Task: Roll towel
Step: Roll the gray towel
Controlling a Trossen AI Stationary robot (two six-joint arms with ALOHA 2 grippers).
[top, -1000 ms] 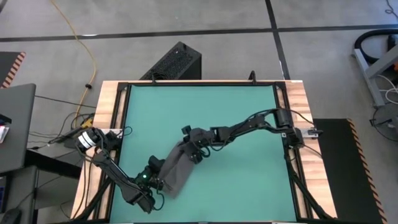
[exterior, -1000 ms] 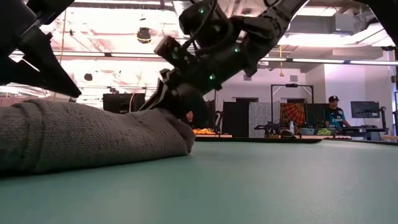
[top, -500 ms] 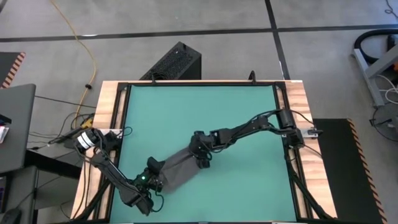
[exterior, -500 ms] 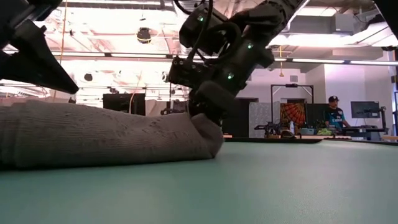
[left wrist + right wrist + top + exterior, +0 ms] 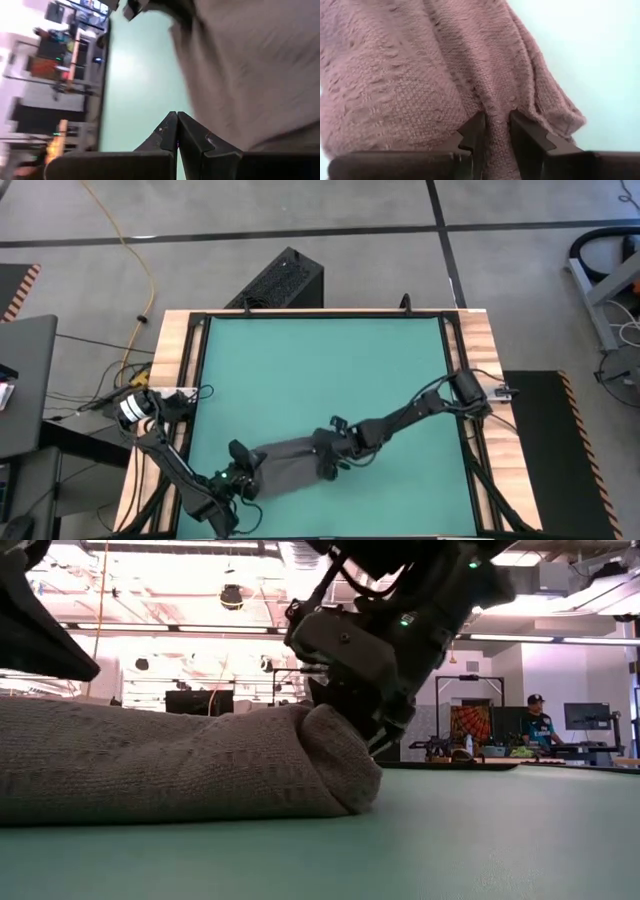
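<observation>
Towel (image 5: 290, 463) lies as a long roll on the green mat (image 5: 320, 370), low on the worktop (image 5: 480, 340), around 6 o'clock from mat centre, running from about 8 o'clock up toward 3 o'clock. In the low view the towel (image 5: 170, 765) is a thick grey bundle flat on the mat (image 5: 400, 850), rounded end toward the right of that view.

Right claw (image 5: 330, 463) is at the roll's 3 o'clock end, arm reaching in from the mat's 3 o'clock edge. Right wrist view: both fingers (image 5: 472, 135) pinch a ridge of towel (image 5: 395, 75) fabric between them, narrow gap filled by cloth, so it is grasping the towel. Low view shows the right claw (image 5: 360, 725) pressed onto the top of the rounded end.

Left claw (image 5: 243, 476) is at the roll's 8 o'clock end, arm coming from the mat's 8 o'clock corner. Left wrist view: left claw (image 5: 177, 131) clenched, tips touching each other with nothing between them, towel (image 5: 250, 75) just beside them, mat (image 5: 140, 90) on the other side. Whether the tips touch the cloth I cannot tell.

Off the worktop: black box (image 5: 277, 280) on the floor at 12 o'clock, yellow cable (image 5: 140, 260) at 10 o'clock. A person (image 5: 540, 725) stands far back in the room in the low view.
</observation>
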